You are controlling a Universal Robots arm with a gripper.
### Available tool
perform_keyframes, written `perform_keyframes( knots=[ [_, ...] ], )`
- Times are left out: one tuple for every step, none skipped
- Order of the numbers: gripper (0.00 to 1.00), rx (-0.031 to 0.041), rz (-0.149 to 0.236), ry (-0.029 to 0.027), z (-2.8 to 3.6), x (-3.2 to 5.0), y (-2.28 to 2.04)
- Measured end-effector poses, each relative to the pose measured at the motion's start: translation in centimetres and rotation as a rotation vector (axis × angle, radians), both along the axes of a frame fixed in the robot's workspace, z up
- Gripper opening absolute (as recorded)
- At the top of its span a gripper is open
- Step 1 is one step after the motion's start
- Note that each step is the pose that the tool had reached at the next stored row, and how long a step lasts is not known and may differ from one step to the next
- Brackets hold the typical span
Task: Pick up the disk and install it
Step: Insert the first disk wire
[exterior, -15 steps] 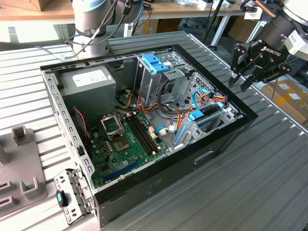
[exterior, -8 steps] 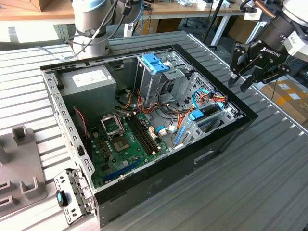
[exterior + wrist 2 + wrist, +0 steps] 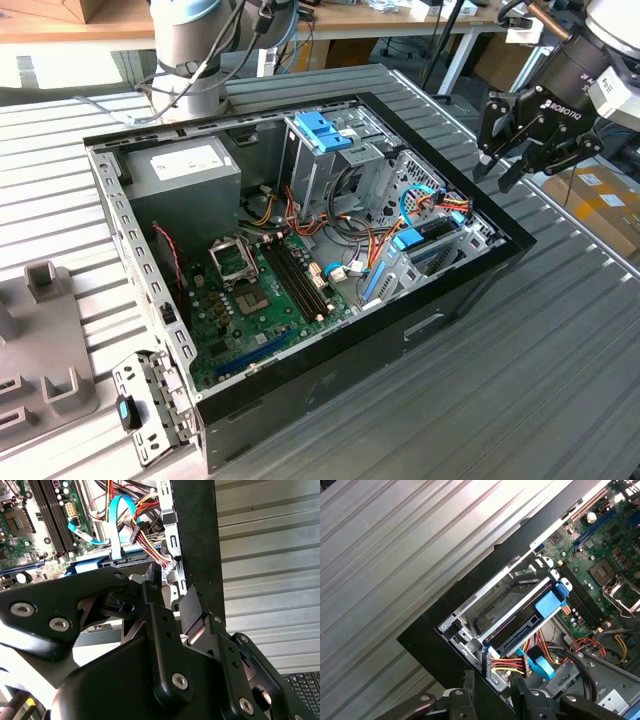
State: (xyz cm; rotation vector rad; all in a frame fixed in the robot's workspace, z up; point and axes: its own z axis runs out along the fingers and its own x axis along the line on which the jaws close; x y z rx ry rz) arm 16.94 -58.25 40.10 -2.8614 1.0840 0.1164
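The disk (image 3: pixel 437 255) lies flat in the drive bay at the corner of the open computer case (image 3: pixel 400 330) on the exterior view's right, a blue rail along its side. In the first wrist view the disk (image 3: pixel 520 630) is a dark slab under a blue tab, with red, yellow and blue cables at its end. My gripper (image 3: pixel 492 178) hangs above and just outside that corner of the case. It is open with nothing between its fingers. Both wrist views show the gripper (image 3: pixel 492 680) (image 3: pixel 170 595) spread over the case's black rim.
Inside the case are a grey power-supply box (image 3: pixel 185 170), a metal drive cage with a blue handle (image 3: pixel 325 130) and the green motherboard (image 3: pixel 250 290). A cable bundle (image 3: pixel 445 205) crosses above the bay. Grey fixtures (image 3: pixel 50 330) stand on the slatted table at the exterior view's left.
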Motion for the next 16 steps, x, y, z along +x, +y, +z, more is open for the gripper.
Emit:
perform_keyframes(
  knots=[
    [0.42,0.0002,0.000,0.0000,-0.02,-0.01,-0.01],
    [0.42,0.0004,0.000,0.0000,-0.04,-0.03,-0.02],
    [0.42,0.0008,0.000,0.0000,-0.08,-0.06,-0.03],
    [0.42,0.0013,0.000,0.0000,-0.12,-0.09,-0.05],
    [0.42,0.0015,0.000,0.0000,-0.14,-0.10,-0.05],
    [0.42,0.0016,0.000,0.0000,-0.15,-0.11,-0.06],
    [0.42,0.0018,0.000,0.0000,-0.17,-0.13,-0.07],
    [0.42,0.0020,0.000,0.0000,-0.18,-0.15,-0.08],
    [0.42,0.0021,0.000,0.0000,-0.19,-0.16,-0.08],
    [0.42,0.0023,0.000,0.0000,-0.21,-0.19,-0.09],
    [0.42,0.0026,0.000,0.0000,-0.24,-0.21,-0.10],
    [0.42,0.0027,0.000,0.0000,-0.25,-0.24,-0.11],
    [0.42,0.0030,0.000,0.0000,-0.28,-0.26,-0.12],
    [0.42,0.0031,0.000,0.0000,-0.29,-0.27,-0.13],
    [0.42,0.0032,0.000,0.0000,-0.31,-0.28,-0.14],
    [0.42,0.0033,0.000,0.0000,-0.32,-0.30,-0.14]
  ],
)
